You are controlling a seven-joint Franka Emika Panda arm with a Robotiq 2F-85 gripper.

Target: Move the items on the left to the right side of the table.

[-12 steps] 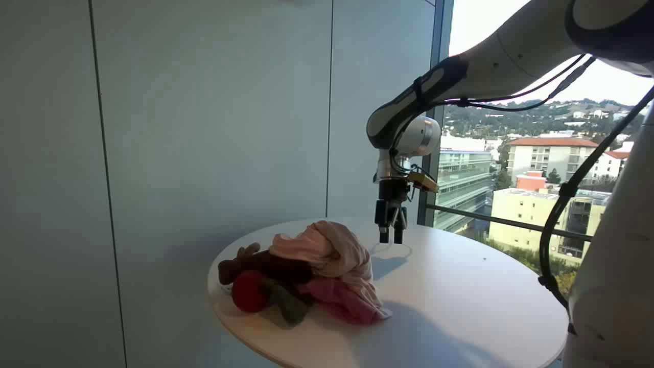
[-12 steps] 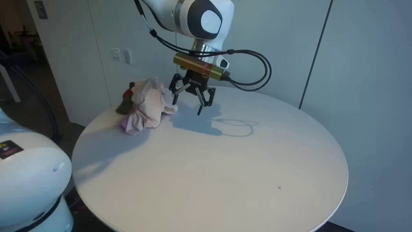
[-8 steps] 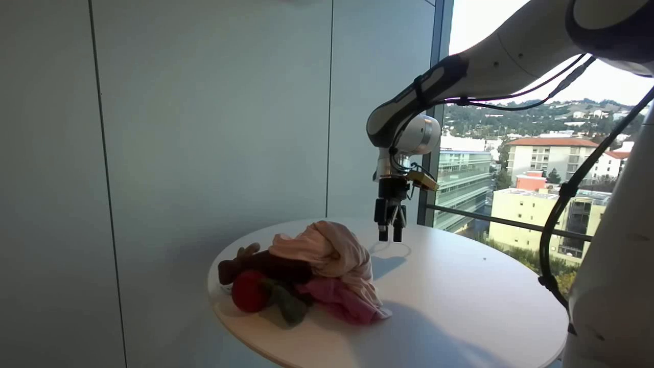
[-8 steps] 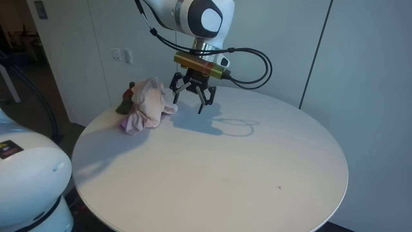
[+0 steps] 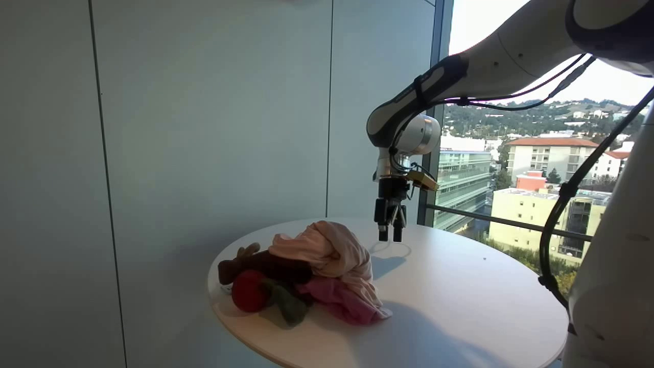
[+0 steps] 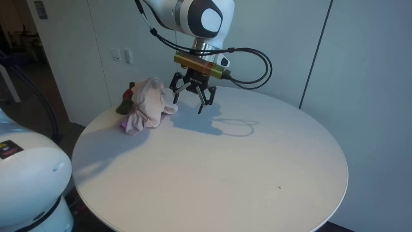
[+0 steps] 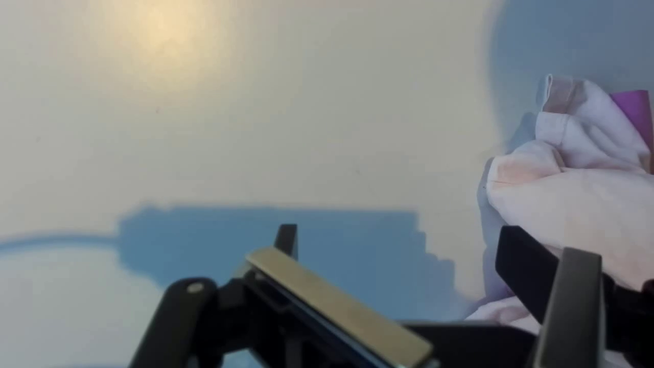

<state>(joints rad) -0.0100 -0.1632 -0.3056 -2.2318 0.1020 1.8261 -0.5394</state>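
Rumpled matt cloth [image 5: 340,253], smooth tabletop [image 6: 209,174], shiny metal wrist collar [image 6: 203,46]

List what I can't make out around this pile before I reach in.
- Beneath the pale pink cloth: whether anything lies there; the cloth hides it in every view.
- Dark brown item: full shape; in an exterior view, the red item covers part of it.
- The cloth's remainder: cut off by the right edge in the wrist view.
- Speck: too small to identify in an exterior view.
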